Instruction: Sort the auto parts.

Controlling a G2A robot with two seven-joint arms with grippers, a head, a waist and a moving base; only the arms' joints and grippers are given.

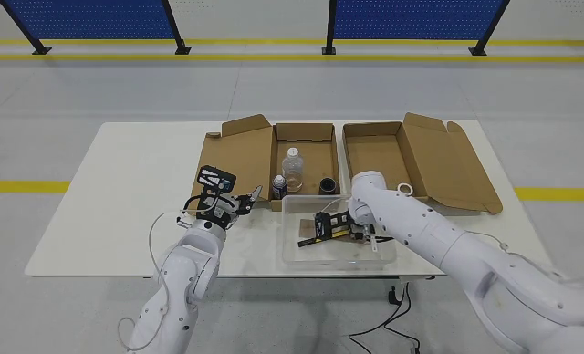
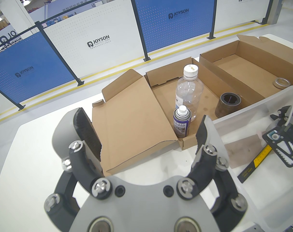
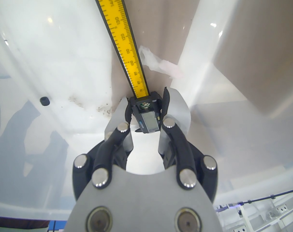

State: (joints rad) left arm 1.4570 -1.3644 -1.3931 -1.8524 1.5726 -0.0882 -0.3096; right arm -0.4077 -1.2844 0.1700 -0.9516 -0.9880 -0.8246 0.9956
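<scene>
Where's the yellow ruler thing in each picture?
Top view: the caliper lies in the clear bin, held by the right gripper.
Left wrist view: caliper in that bin, past the cardboard box.
Right wrist view: caliper clamped in the gripper.
Shared landmark: the clear bin.

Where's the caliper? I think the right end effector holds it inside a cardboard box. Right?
The place is wrong. The right end effector holds the caliper inside the clear bin instead, as the top view shows.
</scene>
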